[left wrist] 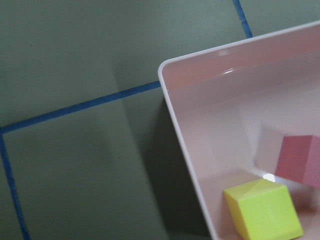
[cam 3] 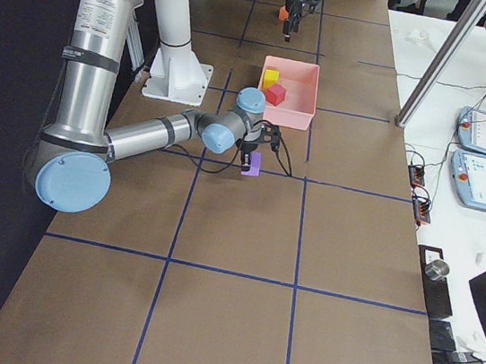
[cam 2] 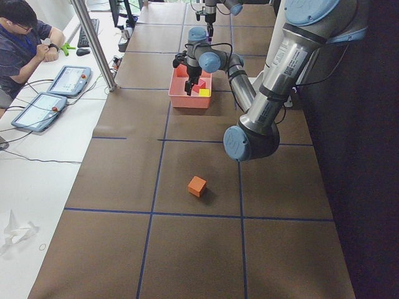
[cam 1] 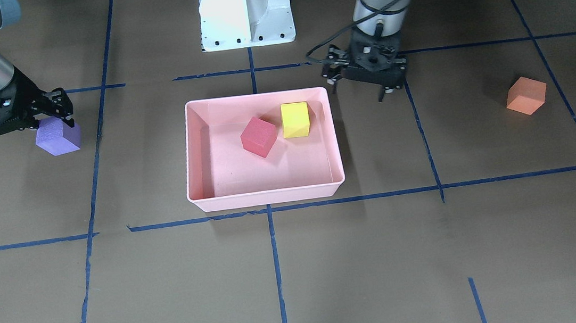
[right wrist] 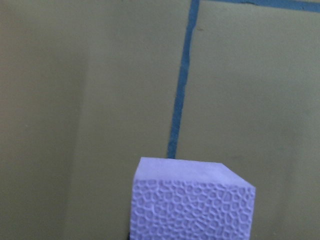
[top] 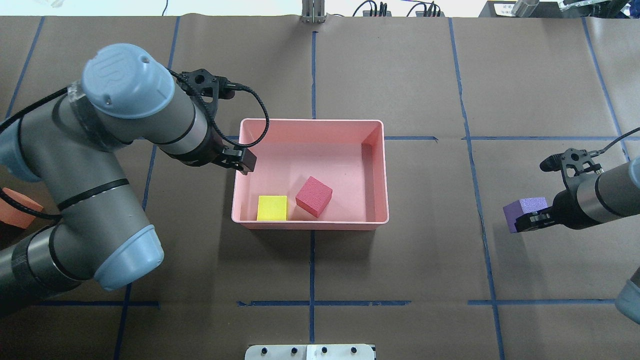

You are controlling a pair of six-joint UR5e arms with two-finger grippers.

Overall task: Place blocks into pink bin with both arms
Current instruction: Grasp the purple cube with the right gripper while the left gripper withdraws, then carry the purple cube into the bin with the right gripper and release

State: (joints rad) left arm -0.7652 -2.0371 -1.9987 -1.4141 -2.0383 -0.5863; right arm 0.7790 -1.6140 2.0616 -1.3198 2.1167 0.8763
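1. Right end effector (cam 1: pixel 56 121) straddles the purple cube (cam 1: pixel 56 138), frame left, above the worktop (cam 1: pixel 299 267); it is pinched.
2. Left end effector (cam 1: pixel 359 93) hangs apart, empty, by the pink bin's (cam 1: pixel 265 199) upper-right corner.
3. Orange cube (cam 1: pixel 526 96) sits far right.
4. Foam looks light, squashy: I'd grip opposite flat faces gently.

My left pincer (cam 1: pixel 362 81) and my right pincer (cam 1: pixel 53 122) are both black. The purple cube (cam 1: pixel 57 136) shows a pebbled pattern of tiny cells on its face. The bin (cam 1: pixel 270 198) is light pink. The red cube (cam 1: pixel 258 136), yellow cube (cam 1: pixel 295 120) and orange cube (cam 1: pixel 526 96) are plain. The table (cam 1: pixel 174 302) is brown, crossed by blue tape lines (cam 1: pixel 276 269).
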